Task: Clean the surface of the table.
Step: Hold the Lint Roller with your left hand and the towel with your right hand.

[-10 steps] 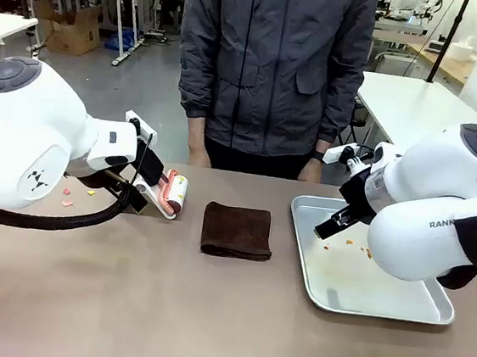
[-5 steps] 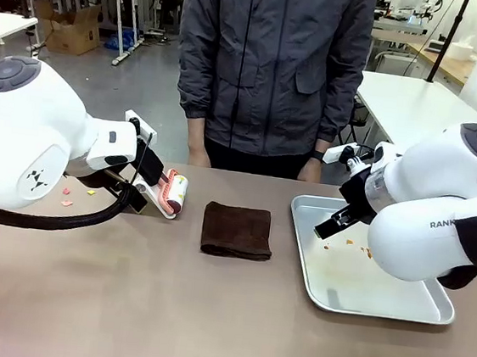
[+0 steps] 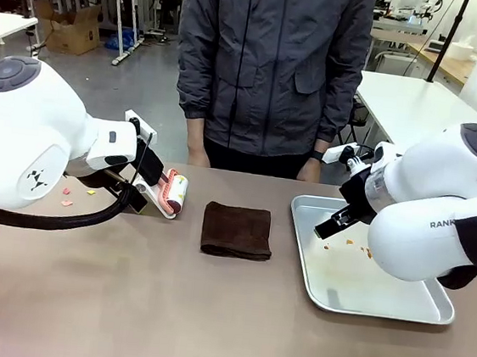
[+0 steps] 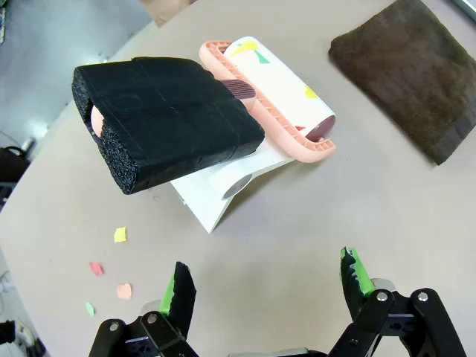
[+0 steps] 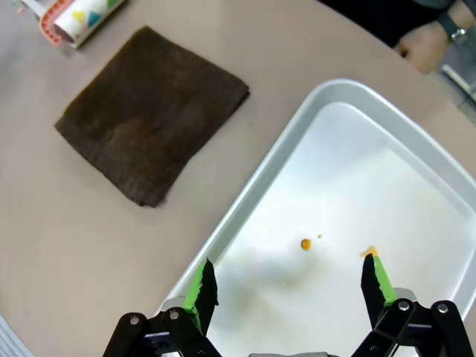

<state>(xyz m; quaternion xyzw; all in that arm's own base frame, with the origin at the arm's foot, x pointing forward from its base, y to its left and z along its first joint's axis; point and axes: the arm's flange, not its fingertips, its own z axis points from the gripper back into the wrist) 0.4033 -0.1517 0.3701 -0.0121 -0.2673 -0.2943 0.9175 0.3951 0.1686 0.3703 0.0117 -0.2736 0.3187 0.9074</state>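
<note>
Matte tan table holds a plush folded brown cloth and a shiny rectangular tray. Left claw and right claw are spread wide. Nothing has moved.

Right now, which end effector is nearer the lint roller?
Left. The left end effector hovers open just beside the lint roller; the right end effector hangs over the metal tray, beyond the brown cloth.

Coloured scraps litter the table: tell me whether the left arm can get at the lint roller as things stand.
Probably yes. The left gripper hangs open above the table, with the lint roller and its black foam handle just ahead and nothing between them.
</note>
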